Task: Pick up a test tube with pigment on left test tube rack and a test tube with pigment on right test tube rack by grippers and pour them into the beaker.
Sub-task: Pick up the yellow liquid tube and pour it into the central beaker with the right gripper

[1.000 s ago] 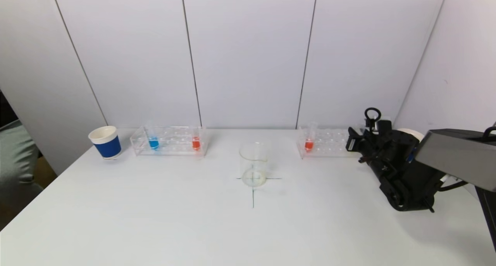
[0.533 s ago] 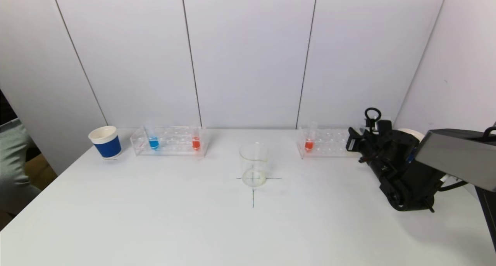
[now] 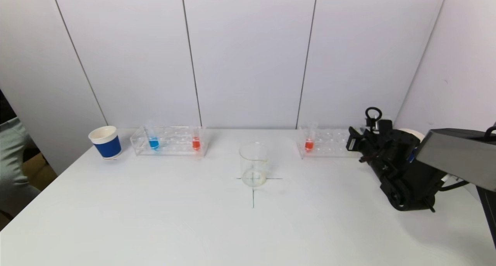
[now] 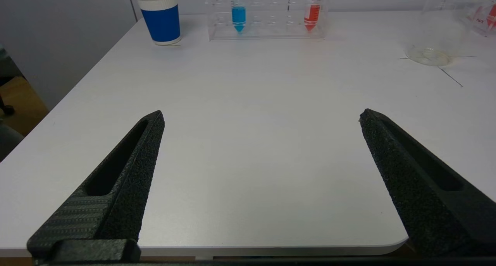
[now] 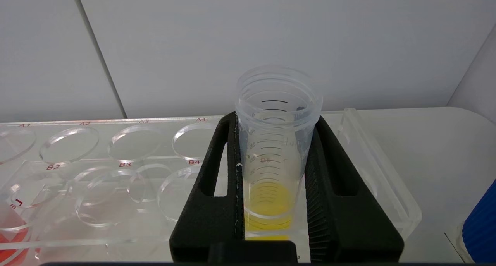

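On a white table (image 3: 155,219), a clear glass beaker (image 3: 253,163) stood at the middle on a drawn cross. At the back left, a clear rack (image 3: 169,141) held a blue tube (image 3: 153,140) and a red tube (image 3: 195,140), with a blue paper cup (image 3: 104,141) just beside it. At the back right, a second rack (image 3: 323,143) held another red tube (image 3: 309,140) at its inner end.

The right tool (image 5: 271,181) was at the outer end of that right rack, its two black fingers closed on a yellow tube (image 5: 276,150) that was upright in its hole. The left tool (image 4: 261,117) hung wide open and empty above the near edge of the table, well away from the left rack.

The tube was open at the top, so a tilt or jerk while lifting could likely spill the yellow liquid. If the tube were pulled at an angle, it could catch in its hole and drag the light rack. The grip sat high on a smooth tube, so it might slip during pouring.

Only the right wrist view showed the yellow tube and the grip on it; in the head view the arm hid both. Only the left wrist view showed the left tool, which the head view missed entirely. The head view showed both racks and the beaker together.
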